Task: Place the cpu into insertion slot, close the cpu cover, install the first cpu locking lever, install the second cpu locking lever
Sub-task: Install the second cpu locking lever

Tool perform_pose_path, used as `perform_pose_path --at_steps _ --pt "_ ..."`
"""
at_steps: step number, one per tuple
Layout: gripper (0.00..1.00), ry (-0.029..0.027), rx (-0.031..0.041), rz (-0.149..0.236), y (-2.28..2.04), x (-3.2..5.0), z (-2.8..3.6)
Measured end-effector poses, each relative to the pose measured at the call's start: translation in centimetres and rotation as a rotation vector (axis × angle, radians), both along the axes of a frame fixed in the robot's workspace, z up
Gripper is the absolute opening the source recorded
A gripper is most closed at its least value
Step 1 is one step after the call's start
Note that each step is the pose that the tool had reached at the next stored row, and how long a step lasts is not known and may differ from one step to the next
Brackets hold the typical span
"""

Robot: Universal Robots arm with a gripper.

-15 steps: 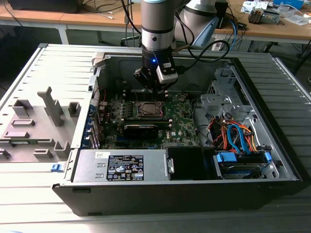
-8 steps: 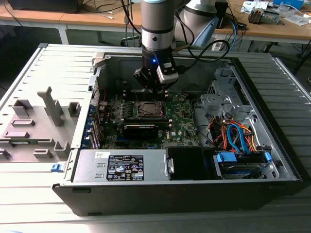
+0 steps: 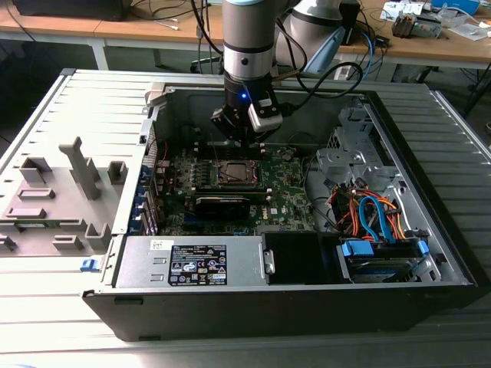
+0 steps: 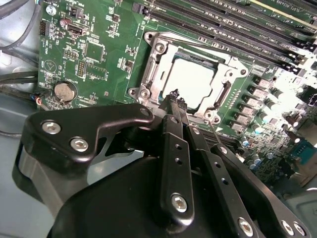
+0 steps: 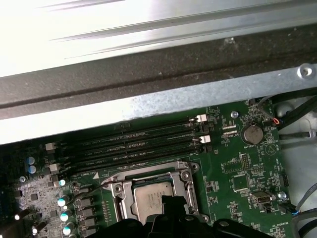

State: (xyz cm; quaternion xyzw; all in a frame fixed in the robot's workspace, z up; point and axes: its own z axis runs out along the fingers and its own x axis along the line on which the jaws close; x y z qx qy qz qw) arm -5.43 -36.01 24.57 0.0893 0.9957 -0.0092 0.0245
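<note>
An open computer case (image 3: 430, 253) is laid on its side on a ribbed grey bench (image 3: 46, 100), with a grey moulded fixture (image 3: 61, 199) set on the bench at the exterior view's left. Inside the case a green motherboard (image 3: 288, 192) is seen, with a grey power supply (image 3: 192, 261) along the near wall and a bundle of orange and blue cables (image 3: 372, 215) at the exterior view's right. The robot arm (image 3: 247, 46) is lowered into the case from the far side, and its black gripper (image 4: 174, 99) is poised directly above the insertion slot (image 3: 234, 172). The fingers (image 4: 171, 148) are seen pressed together with nothing held between them, the tips hovering above the socket. In both wrist views the cpu (image 4: 190, 82) is seated in the slot, its silver top showing through the window of the cpu cover (image 4: 161, 74), which is lying flat over it. Long black memory slots (image 5: 133, 141) are lined up just beside the socket, and a round coin battery (image 5: 252, 133) is mounted nearby.
</note>
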Motion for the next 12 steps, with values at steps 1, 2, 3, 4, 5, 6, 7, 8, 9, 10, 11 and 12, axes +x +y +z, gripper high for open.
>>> perform_pose_path --at_steps 1,2,3,4,5,6,7,8,9,10,11,12 --pt "0.11 0.0 -0.0001 0.002 0.0 0.0 0.0" --pt "0.11 -0.0001 0.0 0.004 0.0 0.0 0.0" --pt "0.11 0.0 0.0 0.007 0.0 0.0 0.0" --pt "0.11 0.0 0.0 0.008 0.0 0.0 0.0" --pt "0.11 0.0 -0.0001 0.01 0.0 0.0 0.0" --pt "0.11 0.0 0.0 0.014 0.0 0.0 0.0" --pt "0.11 0.0 0.0 0.019 0.0 0.0 0.0" --pt "0.11 0.0 0.0 0.022 0.0 0.0 0.0" --pt "0.11 0.0 0.0 0.025 0.0 0.0 0.0" --pt "0.11 0.0001 0.0 0.03 0.0 0.0 0.0" --pt "0.11 0.0001 0.0 0.032 0.0 0.0 0.0" --pt "0.11 0.0 0.0 0.035 0.0 0.0 0.0"
